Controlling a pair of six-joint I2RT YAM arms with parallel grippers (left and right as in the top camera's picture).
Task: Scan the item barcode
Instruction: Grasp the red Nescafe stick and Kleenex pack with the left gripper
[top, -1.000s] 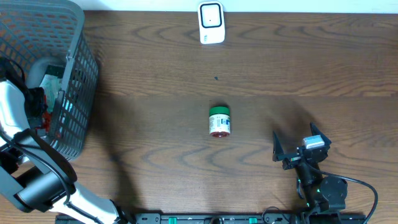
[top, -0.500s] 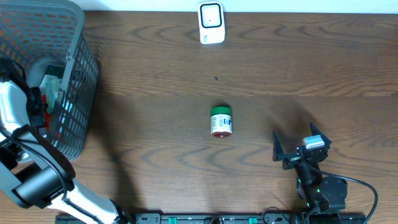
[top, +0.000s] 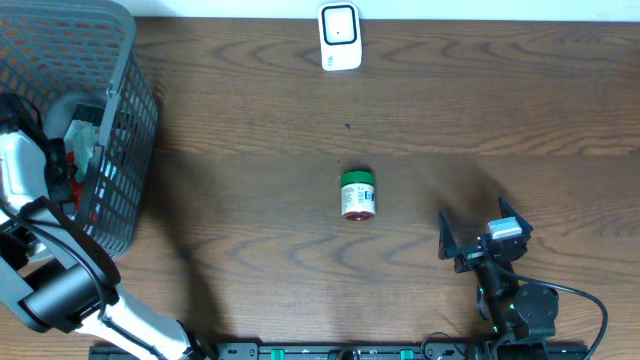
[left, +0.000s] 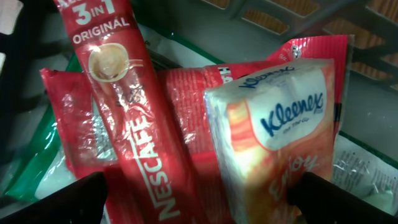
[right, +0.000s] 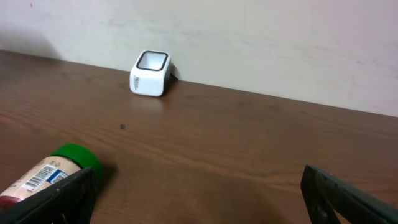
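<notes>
1. Brown wooden table (top: 250, 100): wide open across the middle and right.
2. The only obstacle at centre is a small green-capped jar (top: 357, 194) lying on its side.
3. White box scanner (top: 340, 37) stands at the far edge, well apart from the jar, with an open lane between them.
4. Grey plastic mesh basket (top: 130, 130) blocks the far left with tall walls.
5. Inside the basket, a red Nescafé stick sachet (left: 124, 124) and a Kleenex tissue pack (left: 280, 137) are side by side with a gap between them.

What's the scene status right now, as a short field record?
item: green-lidded jar, on its side on the table, not held
scanner: white barcode scanner, at far edge
left gripper: jaws open, inside basket, over Kleenex pack and Nescafe sachet
right gripper: jaws open, empty, right of jar
</notes>
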